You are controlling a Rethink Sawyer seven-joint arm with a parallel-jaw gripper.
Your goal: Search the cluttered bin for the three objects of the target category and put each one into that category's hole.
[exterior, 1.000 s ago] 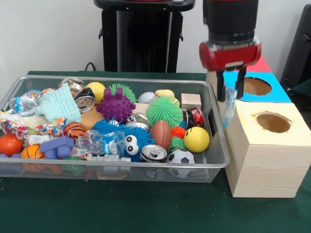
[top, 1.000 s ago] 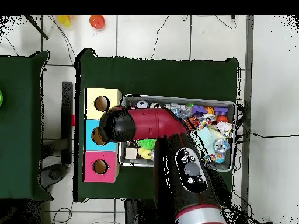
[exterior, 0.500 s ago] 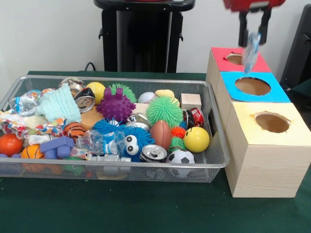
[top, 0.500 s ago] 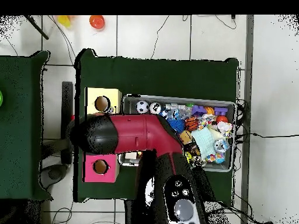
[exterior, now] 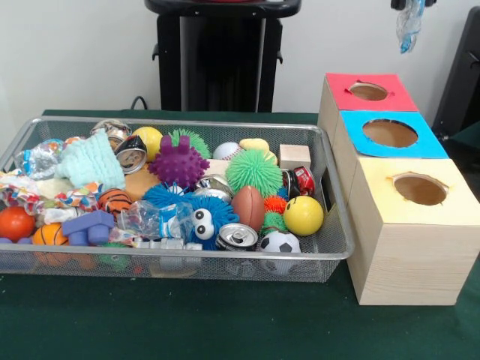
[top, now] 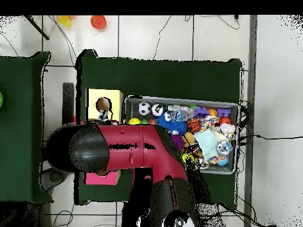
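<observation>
My gripper [exterior: 411,3] shows only its fingertips at the top edge of the front view, high above the blue-faced hole. It is shut on a crumpled see-through plastic bottle [exterior: 409,27] that hangs down from it. Two more such bottles lie in the wire mesh bin [exterior: 180,123]: one at the far left [exterior: 39,158] and one near the front [exterior: 150,220]. In the overhead view the arm [top: 118,151] covers the gripper, the bottle and the red hole.
The blue-faced hole [exterior: 390,133] and the yellow-faced hole [exterior: 421,190] lie in the same row of wooden boxes, right of the bin. The bin is full of balls, spiky toys, drink cans [exterior: 237,237] and a wooden block [exterior: 295,156]. The black pedestal [exterior: 217,56] stands behind.
The gripper has risen with the bottle and moved to the right, to high above the blue box. In the overhead view the arm swung toward the red box.
</observation>
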